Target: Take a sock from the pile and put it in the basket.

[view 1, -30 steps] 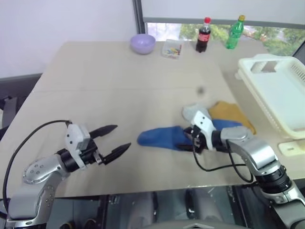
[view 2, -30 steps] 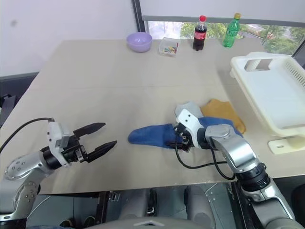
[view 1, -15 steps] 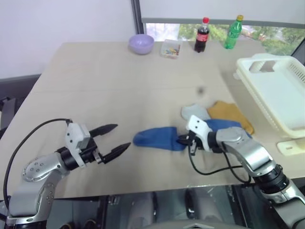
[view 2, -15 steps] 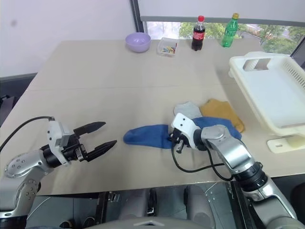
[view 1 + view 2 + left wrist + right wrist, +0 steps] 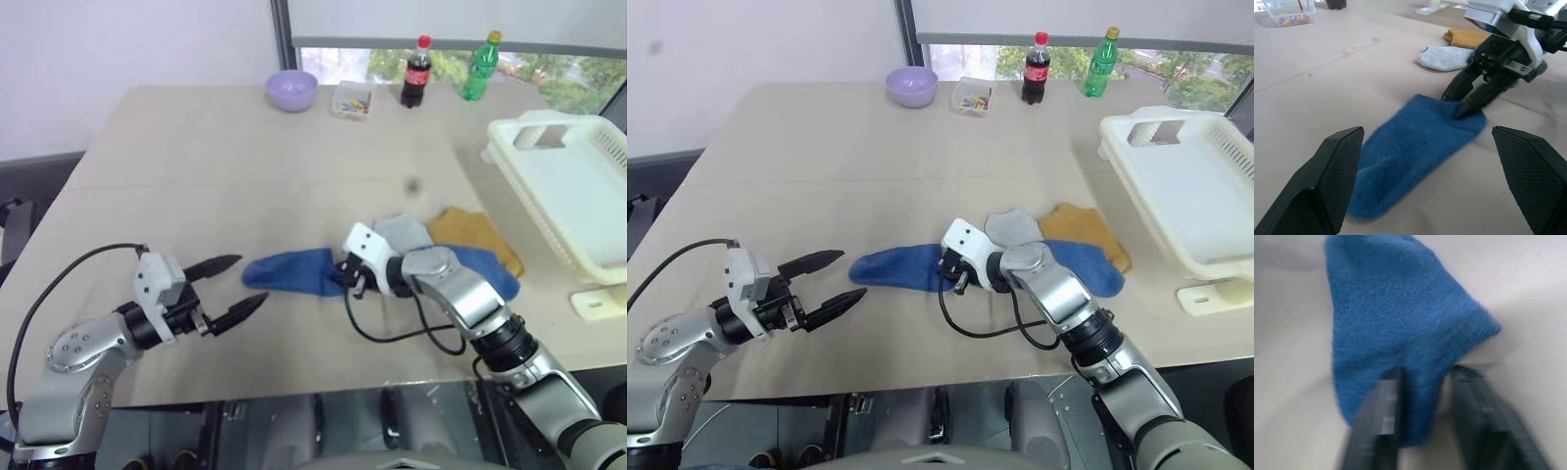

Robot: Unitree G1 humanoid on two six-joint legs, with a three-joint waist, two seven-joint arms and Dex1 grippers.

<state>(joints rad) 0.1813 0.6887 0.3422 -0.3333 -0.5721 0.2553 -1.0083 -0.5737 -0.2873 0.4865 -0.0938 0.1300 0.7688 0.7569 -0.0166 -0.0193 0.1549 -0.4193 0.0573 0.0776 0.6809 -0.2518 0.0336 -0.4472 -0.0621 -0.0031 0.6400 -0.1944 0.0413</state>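
Note:
The pile lies right of the table's middle: a pale grey sock (image 5: 402, 232), a mustard yellow sock (image 5: 477, 237) and a blue sock (image 5: 487, 271). Another royal blue sock (image 5: 287, 270) stretches out flat to their left. My right gripper (image 5: 340, 278) pinches this sock's near end; in the right wrist view the blue fabric (image 5: 1400, 308) fills the gap between the two fingers. My left gripper (image 5: 253, 279) hovers open just left of the sock's toe, nothing in it. The white slatted basket (image 5: 573, 191) stands at the table's right edge, far from both grippers.
At the far edge stand a lilac bowl (image 5: 292, 90), a small clear box of coloured bits (image 5: 353, 100), a cola bottle (image 5: 417, 70) and a green bottle (image 5: 480, 67). A black cable loops from my right wrist onto the table (image 5: 392, 333).
My right gripper has slid left across the table, dragging the blue sock with it toward the left gripper. The left arm has stayed still and open.

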